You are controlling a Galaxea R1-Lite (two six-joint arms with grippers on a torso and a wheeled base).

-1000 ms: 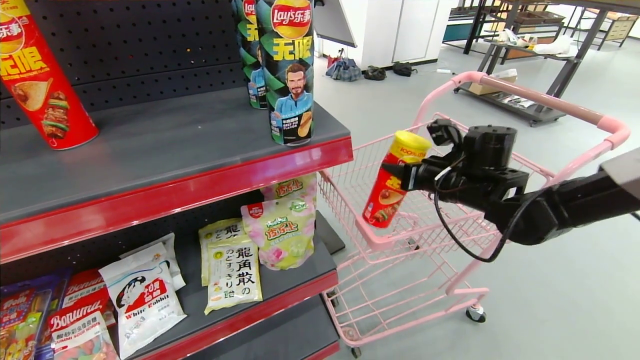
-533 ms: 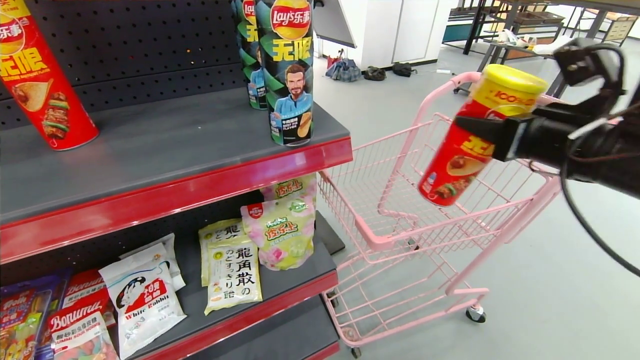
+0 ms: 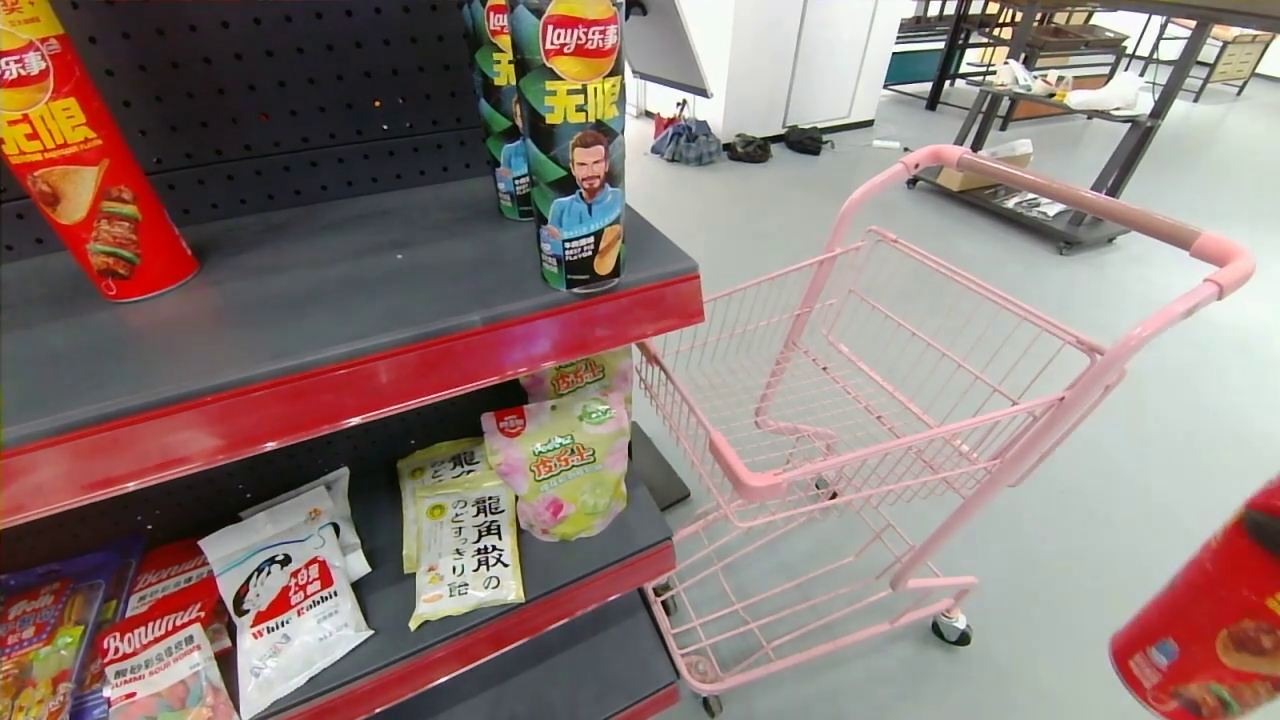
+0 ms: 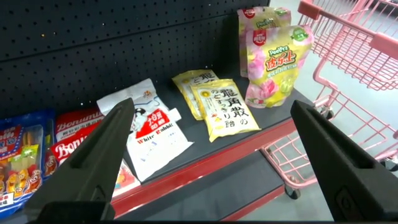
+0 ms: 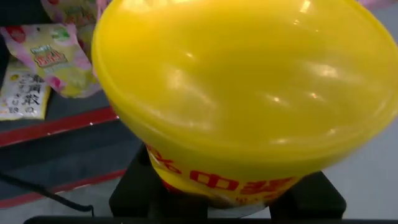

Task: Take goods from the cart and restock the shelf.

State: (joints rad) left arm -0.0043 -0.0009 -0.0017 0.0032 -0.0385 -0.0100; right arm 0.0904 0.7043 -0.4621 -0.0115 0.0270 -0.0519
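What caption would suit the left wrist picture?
Open left gripper facing the lower shelf's snack bags beside the pink cart.

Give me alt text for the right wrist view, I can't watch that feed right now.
A red chip can, its yellow lid toward the camera, sits gripped in the right end effector. Behind it, snack bags lie on a red-edged shelf.

print on chip cans point(image 3: 583, 150), snack bags point(image 3: 285, 590)
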